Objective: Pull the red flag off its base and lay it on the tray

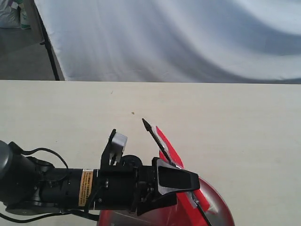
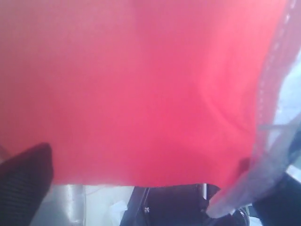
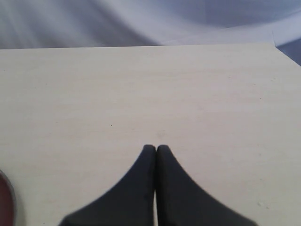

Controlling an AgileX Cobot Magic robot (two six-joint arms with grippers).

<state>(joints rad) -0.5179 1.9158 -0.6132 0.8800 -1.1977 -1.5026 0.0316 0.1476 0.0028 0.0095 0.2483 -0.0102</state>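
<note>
The red flag (image 1: 167, 144) slants over the tray (image 1: 225, 207), its black pointed tip up and to the far left, its stick running down past my left gripper (image 1: 181, 188). The shiny tray mirrors the red cloth. In the left wrist view the cloth (image 2: 141, 89) fills nearly everything. One finger (image 2: 23, 183) shows in one lower corner and a dark shape in the other, far apart, so the gripper is open. A strip of silver tray (image 2: 70, 205) shows below. A small dark round shape (image 1: 132, 159) behind the arm may be the base. My right gripper (image 3: 156, 148) is shut and empty.
The pale wooden table (image 1: 235, 122) runs back to a white cloth backdrop (image 1: 188, 37). A black stand leg (image 1: 49, 52) is at the far left. A reddish tray rim (image 3: 6, 197) shows at one edge of the right wrist view.
</note>
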